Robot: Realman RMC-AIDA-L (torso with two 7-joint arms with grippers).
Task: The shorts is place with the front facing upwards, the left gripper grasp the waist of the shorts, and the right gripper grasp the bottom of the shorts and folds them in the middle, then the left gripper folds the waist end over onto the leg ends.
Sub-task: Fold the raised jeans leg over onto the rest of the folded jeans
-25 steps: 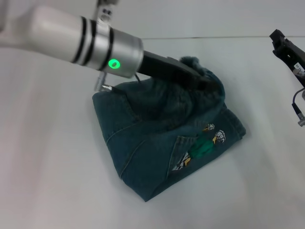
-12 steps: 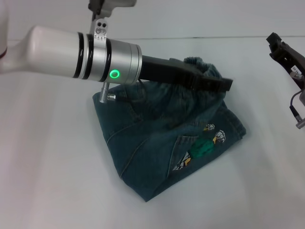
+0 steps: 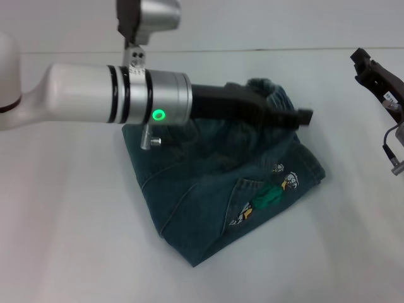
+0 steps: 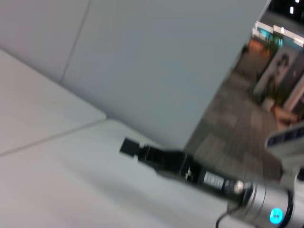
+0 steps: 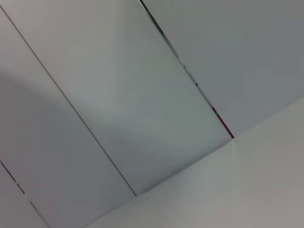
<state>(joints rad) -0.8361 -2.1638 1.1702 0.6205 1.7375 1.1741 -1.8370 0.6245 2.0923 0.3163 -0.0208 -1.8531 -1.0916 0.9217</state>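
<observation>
The shorts (image 3: 202, 189) lie folded on the white table (image 3: 69, 240) in the head view, cartoon print (image 3: 268, 192) facing up near the leg ends (image 3: 312, 169). The ruffled waist (image 3: 271, 91) is bunched at the far side of the pile, laid over the folded cloth. My left gripper (image 3: 306, 117) reaches in from the left on a silver-white arm with a green light. It hovers just above the waist, open, with no cloth in it. My right gripper (image 3: 361, 61) is parked at the right edge, away from the shorts. The left wrist view shows that right gripper (image 4: 127, 146) too.
Bare white table surrounds the shorts, with a wall behind its far edge (image 3: 252, 49). A cable and plug (image 3: 394, 148) hang below the right gripper. The right wrist view shows only wall panels (image 5: 142, 104) and part of the table.
The left gripper had the waist bunched around its tip a second ago. It has let go, and its tip now sticks out to the right, clear of the cloth. The waist has settled.
</observation>
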